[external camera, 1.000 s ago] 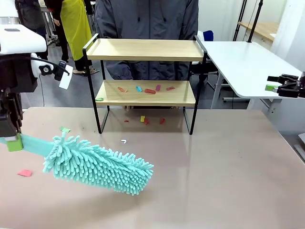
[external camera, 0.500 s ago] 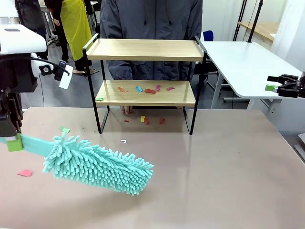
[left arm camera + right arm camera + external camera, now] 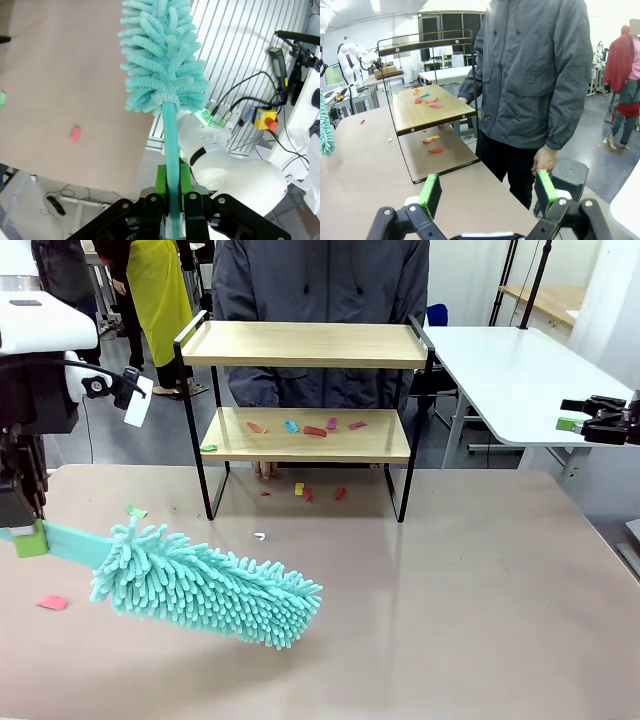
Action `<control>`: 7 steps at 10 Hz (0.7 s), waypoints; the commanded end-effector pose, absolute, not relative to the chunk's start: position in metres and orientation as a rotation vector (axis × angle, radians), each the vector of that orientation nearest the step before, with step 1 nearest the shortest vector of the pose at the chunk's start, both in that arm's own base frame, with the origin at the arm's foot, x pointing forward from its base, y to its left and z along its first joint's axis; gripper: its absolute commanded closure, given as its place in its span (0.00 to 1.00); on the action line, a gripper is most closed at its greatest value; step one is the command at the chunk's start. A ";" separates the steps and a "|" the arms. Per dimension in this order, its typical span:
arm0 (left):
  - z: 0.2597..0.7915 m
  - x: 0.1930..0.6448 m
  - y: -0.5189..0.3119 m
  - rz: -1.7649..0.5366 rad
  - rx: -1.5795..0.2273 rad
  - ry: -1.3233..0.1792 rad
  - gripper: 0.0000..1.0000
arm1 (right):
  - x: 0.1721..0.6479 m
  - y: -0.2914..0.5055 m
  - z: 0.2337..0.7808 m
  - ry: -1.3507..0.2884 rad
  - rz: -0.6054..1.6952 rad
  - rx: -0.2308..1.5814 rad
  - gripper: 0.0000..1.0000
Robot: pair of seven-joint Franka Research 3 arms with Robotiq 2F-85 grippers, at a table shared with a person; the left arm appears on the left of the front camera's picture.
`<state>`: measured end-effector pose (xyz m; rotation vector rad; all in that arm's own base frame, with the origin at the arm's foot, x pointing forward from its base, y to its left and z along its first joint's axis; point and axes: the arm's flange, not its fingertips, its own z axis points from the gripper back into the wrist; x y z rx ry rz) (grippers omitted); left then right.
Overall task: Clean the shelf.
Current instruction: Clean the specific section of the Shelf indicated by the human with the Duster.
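**Duster in hand, shelf dead ahead at 12**

So here's me at the counter (image 3: 480,620). My left fingers (image 3: 30,540) sit way out at 9 o'clock, clamped tight on the flat teal handle of a fluffy teal duster (image 3: 205,585). In my left wrist view the green pads of those fingers (image 3: 161,180) press on both sides of the handle, and the mop head (image 3: 162,60) sticks straight out toward 12. From the front, the head points toward 4 o'clock and hangs in the air above the counter around 8.

My right fingers (image 3: 568,424) are off at 3 o'clock, spread wide with nothing in them, and the right wrist cam shows the pads (image 3: 431,192) well apart.

The shelf (image 3: 300,343) stands at 12 o'clock on the far side of the counter, a person (image 3: 320,280) right behind it. Its top board is bare. Its lower board carries coloured paper scraps (image 3: 315,430), with more bits (image 3: 300,489) on the counter underneath. There's a pink scrap (image 3: 52,602) near 8 o'clock too.
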<state>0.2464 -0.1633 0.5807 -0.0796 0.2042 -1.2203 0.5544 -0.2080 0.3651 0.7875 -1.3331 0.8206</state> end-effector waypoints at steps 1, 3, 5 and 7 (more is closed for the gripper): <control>0.586 0.247 -0.164 -1.208 -0.074 0.209 0.87 | 0.555 -0.206 0.371 -1.327 0.805 0.785 0.00; 0.581 0.246 -0.163 -1.220 -0.080 0.204 0.87 | 0.555 -0.206 0.371 -1.327 0.805 0.785 0.00; 0.579 0.251 -0.178 -1.093 -0.156 0.164 0.87 | 0.555 -0.206 0.371 -1.327 0.805 0.785 0.00; 0.572 0.250 -0.224 -0.967 -0.203 0.115 0.87 | 0.555 -0.206 0.371 -1.327 0.805 0.785 0.00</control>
